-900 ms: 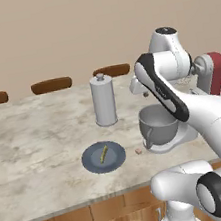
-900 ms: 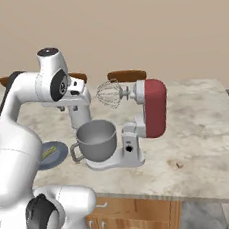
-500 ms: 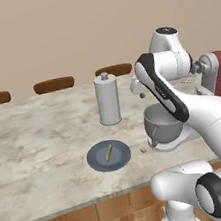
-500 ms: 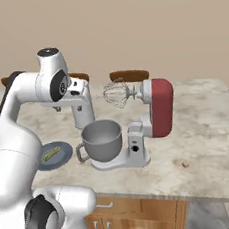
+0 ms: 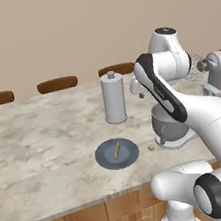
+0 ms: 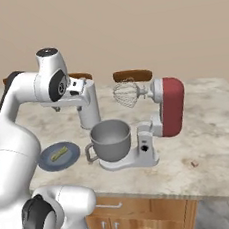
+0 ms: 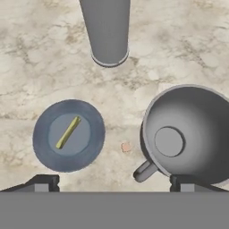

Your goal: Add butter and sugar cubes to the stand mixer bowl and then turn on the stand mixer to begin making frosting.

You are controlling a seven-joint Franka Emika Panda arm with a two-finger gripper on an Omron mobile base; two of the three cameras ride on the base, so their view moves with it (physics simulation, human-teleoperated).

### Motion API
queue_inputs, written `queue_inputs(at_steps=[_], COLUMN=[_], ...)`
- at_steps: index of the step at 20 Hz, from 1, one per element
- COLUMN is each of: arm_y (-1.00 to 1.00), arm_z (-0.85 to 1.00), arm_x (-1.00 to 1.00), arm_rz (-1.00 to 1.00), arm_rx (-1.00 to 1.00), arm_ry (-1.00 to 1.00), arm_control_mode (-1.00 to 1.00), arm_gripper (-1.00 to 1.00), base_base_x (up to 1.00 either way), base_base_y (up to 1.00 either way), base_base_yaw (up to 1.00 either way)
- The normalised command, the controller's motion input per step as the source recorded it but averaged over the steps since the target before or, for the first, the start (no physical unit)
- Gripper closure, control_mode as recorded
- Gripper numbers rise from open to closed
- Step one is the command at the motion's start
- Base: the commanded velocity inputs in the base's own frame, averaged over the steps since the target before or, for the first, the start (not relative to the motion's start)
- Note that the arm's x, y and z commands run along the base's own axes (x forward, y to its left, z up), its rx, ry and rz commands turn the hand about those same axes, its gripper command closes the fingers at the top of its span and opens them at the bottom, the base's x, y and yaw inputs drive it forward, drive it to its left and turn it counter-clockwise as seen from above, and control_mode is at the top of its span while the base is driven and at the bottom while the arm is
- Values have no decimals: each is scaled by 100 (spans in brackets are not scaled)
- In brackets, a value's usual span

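The butter [image 7: 68,132] is a thin yellowish stick lying on a round blue-grey plate [image 7: 44,152]. A tiny pale pink sugar cube [image 7: 126,146] rests on the counter between the plate and the stand mixer bowl [image 7: 197,112]. The bowl is deep grey metal, stands empty, and its handle points toward the cube. My gripper [image 7: 114,183] hangs high above the cube, open wide and holding nothing. The stand mixer [image 6: 171,106] has its red head tilted up, with the whisk [image 6: 125,93] above the bowl [image 6: 110,137]. From the left I see the butter [image 5: 117,150], the cube [image 5: 151,147] and the bowl [image 5: 170,123].
A tall grey canister [image 5: 114,98] stands behind the plate [image 5: 104,160], close to my hand. A small pinkish speck [image 6: 194,164] lies on the counter right of the mixer. Brown chair backs [image 5: 56,84] line the far edge. The marble counter's front edge runs just below the plate.
The whole scene has slid a little to the right in both base views, so the camera moved. The things on the counter keep their places.
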Motion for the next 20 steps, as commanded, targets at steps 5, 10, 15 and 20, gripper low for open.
queue_inputs(at_steps=[5,10,15,20], arm_y=[0,0,0,0], arm_z=[0,0,0,0], arm_x=[0,0,0,0], arm_rz=[0,0,0,0], arm_rx=[0,0,0,0], arm_ry=[0,0,0,0], arm_control_mode=[100,100,100,100], arm_gripper=[-100,-100,-100,-100], base_base_x=[21,33,46,60], base_base_y=[31,29,21,4], base_base_yaw=[-2,0,0,3])
